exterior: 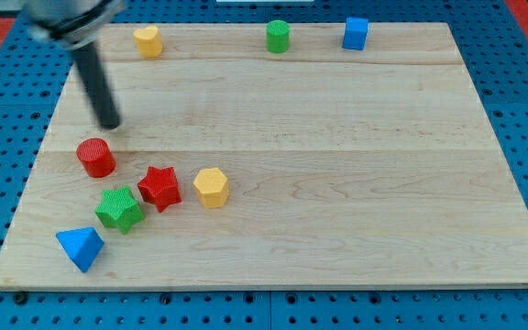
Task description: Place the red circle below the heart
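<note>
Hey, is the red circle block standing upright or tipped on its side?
Upright. The red circle shows its flat round face upward, resting on the wooden board. My tip sits just above it toward the view's top, apparently apart.

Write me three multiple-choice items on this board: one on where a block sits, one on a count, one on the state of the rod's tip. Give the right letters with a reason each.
1. Where is the red circle?
A. near the view's left edge of the board
B. at the view's top right corner
C. at the board's centre

2. How many yellow blocks are on the board?
A. one
B. two
C. four

3. How does my tip stand to the red circle?
A. resting on top of the blue cube
B. just above it toward the view's top, with a small gap
C. far off at the view's right

Key: 1 A, it lies at the left, above the green star. 2 B, the yellow heart at the top and the yellow hexagon lower down. 3 B, bare wood shows between tip and circle.
</note>
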